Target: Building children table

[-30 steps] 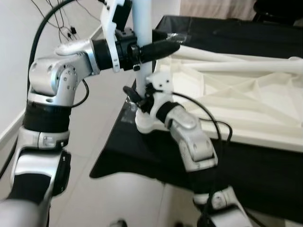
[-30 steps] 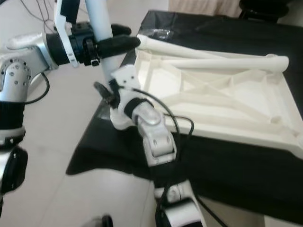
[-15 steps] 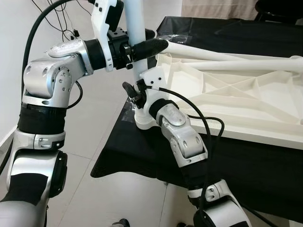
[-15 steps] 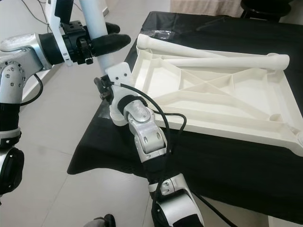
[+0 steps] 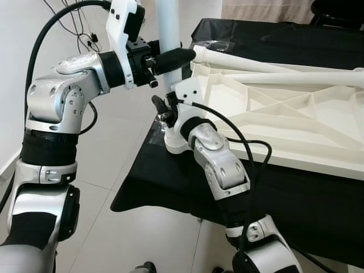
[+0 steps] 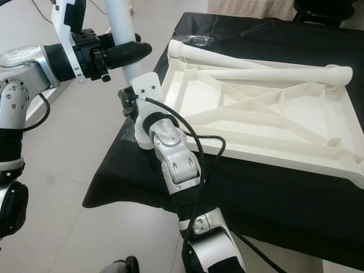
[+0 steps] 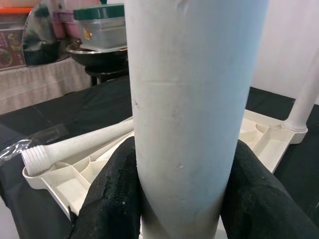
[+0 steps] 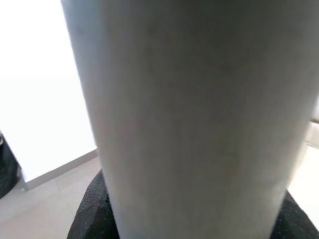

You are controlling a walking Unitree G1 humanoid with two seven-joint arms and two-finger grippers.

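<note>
A: Where's the table leg (image 5: pixel 168 23)?
B: Upright at the near left corner of the upside-down tabletop (image 6: pixel 267 122), on the black cloth (image 6: pixel 273 187). Its top is cut off by the frame.
A: Left gripper (image 5: pixel 170 57)?
B: Fingers (image 7: pixel 112 199) clamped round the leg, high up.
A: Right gripper (image 5: pixel 170 111)?
B: Lower on the same leg; its fingers (image 8: pixel 94 219) hug it, one tip showing left of the leg.
A: Loose legs?
B: Two (image 6: pixel 278 74) lie across the tabletop.
</note>
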